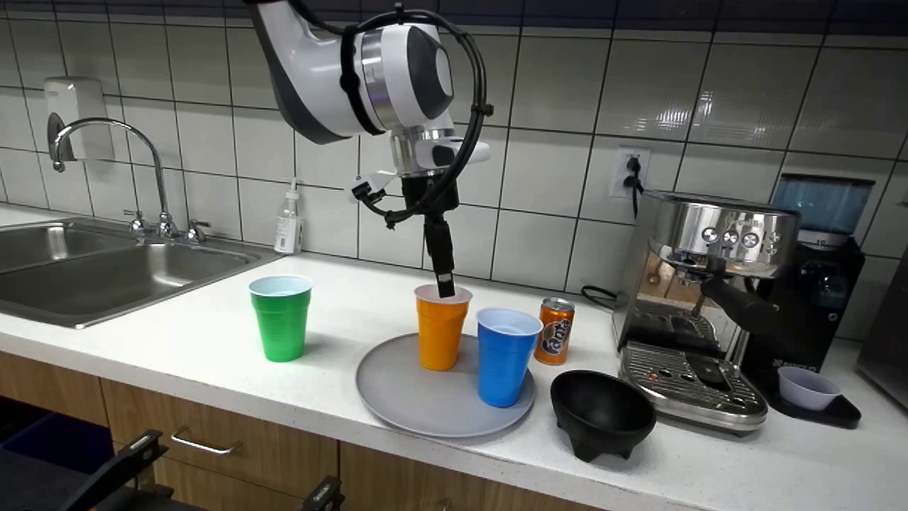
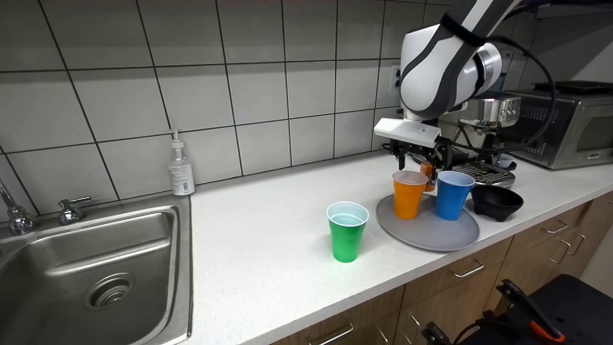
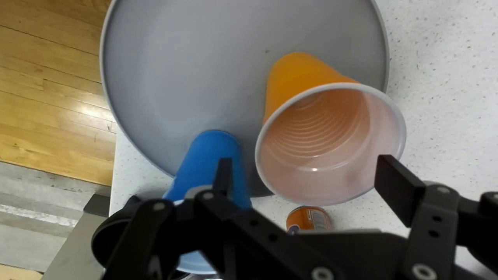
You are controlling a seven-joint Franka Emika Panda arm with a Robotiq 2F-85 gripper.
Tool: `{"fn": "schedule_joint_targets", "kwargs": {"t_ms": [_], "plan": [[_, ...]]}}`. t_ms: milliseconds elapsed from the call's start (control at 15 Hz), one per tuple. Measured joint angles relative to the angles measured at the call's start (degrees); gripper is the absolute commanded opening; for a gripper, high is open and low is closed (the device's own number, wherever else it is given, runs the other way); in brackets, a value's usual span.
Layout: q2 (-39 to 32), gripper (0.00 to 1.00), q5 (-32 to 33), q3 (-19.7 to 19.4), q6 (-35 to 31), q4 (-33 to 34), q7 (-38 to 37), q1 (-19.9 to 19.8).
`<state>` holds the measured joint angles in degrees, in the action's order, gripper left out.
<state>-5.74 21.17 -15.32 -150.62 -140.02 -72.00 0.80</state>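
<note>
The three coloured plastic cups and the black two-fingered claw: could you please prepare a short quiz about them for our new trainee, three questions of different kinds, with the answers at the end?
1. How many plastic cups stand on the round grey plate?

2. True or false: the black two-fingered claw is open.

3. Which colour of plastic cup stands directly on the white countertop?
A) blue
B) green
C) orange

Key:
1. Two: the orange plastic cup and the blue plastic cup.
2. True: the wrist view shows it spread apart.
3. B: the green plastic cup.
</note>
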Motion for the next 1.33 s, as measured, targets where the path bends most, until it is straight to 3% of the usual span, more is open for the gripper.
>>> {"fn": "schedule_joint_targets", "kwargs": {"t_ms": [267,600,1333], "plan": [[3.8,1.0,0.0,1.7,0.0,-2.7,0.5,0.0],[7.2,1.0,-1.4,7.0,0.0,-5.9,4.3,0.0],[10.1,1.0,-14.1,14.9,0.8,-8.6,27.0,1.2]]}}
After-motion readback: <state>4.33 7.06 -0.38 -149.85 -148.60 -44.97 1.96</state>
